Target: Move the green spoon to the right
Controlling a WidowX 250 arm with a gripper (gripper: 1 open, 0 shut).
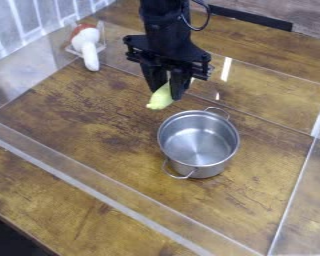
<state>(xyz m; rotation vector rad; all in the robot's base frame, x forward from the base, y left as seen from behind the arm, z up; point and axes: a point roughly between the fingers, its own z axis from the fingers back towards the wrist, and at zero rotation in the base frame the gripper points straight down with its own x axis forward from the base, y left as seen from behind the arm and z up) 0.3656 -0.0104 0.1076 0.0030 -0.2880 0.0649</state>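
Note:
My gripper [168, 88] hangs over the wooden table, pointing steeply down, just behind the steel pot [199, 141]. Its fingers are shut on the green spoon [159, 99]. The spoon's yellow-green handle sticks out below the fingers, off the table and clear of the pot's rim. The black fingers hide the spoon's metal bowl.
A white-and-red mushroom-like object [85, 46] stands at the back left. A clear plastic wall [149, 215] borders the front and right of the work area. A small white strip [227, 68] lies behind the pot to the right.

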